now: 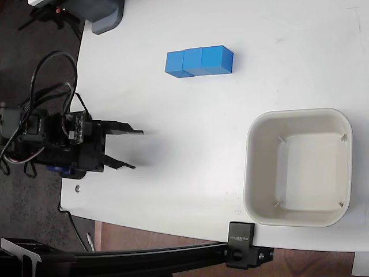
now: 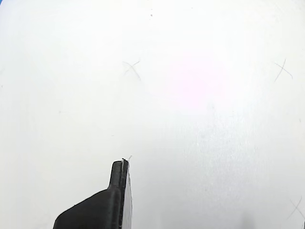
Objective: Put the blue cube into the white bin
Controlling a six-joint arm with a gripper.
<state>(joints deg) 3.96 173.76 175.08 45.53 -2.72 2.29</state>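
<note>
White bin (image 1: 298, 167): right side of the table (image 1: 173, 190), empty; stiff-looking plastic tub.
Gripper (image 1: 136, 149): left edge, fingers spread wide, holding nothing.
Blue cubes (image 1: 199, 61): three touching in a row, far side, well apart from gripper.
Handling: probably light, rigid, matte; pinch an end cube across free faces.
Unclear: wrist view shows one finger (image 2: 116, 191), bare table only.

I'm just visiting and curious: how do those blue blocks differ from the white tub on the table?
The blue cubes are bright blue, solid and small; the white bin is off-white, hollow and several cubes wide. The cubes have sharp edges, while the bin has rounded corners and a thick rim. In the fixed view the cubes sit in a touching row near the top; the bin stands alone at lower right. Both rest on the white table, away from the end effector.
</note>
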